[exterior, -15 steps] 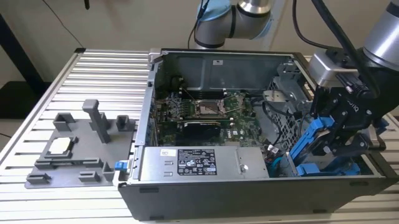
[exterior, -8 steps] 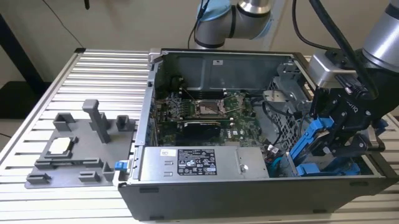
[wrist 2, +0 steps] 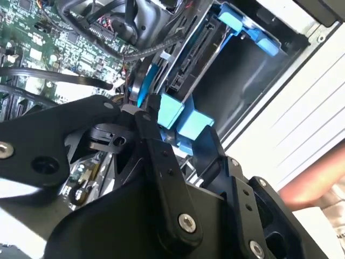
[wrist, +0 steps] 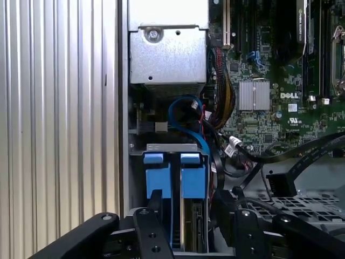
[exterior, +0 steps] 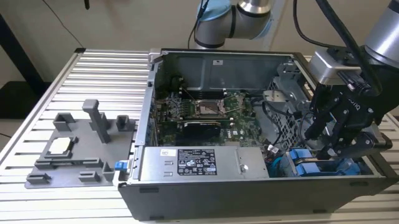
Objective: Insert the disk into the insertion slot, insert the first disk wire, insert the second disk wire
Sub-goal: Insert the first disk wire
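Pincer [exterior: 333, 151] close over disk [wrist: 193, 181] edge

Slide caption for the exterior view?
Gripper inside the open computer case, at the blue drive carriers beside the power supply.

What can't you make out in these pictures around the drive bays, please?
Exterior view: the end effector covers part of the blue carriers.
First wrist view: it hides the carriers' nearer ends.
Second wrist view: the blue cable's end is hidden behind it.
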You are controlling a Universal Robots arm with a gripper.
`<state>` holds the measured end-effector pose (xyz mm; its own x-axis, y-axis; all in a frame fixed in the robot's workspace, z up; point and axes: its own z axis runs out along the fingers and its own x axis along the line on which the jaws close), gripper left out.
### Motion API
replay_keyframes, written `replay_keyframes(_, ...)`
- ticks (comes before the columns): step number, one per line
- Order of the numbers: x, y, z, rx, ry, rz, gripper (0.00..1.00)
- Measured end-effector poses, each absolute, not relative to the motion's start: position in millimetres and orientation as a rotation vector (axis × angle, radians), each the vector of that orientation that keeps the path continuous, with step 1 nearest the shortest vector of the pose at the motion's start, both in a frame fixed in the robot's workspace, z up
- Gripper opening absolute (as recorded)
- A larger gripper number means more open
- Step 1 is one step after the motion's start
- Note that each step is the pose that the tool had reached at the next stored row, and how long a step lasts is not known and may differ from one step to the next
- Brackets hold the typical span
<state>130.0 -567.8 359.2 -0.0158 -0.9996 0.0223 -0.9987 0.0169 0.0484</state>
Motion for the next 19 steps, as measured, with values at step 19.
replay_keyframes(19,130.0,-567.4,378.4,2.254,-2.289,-0.079,0.53)
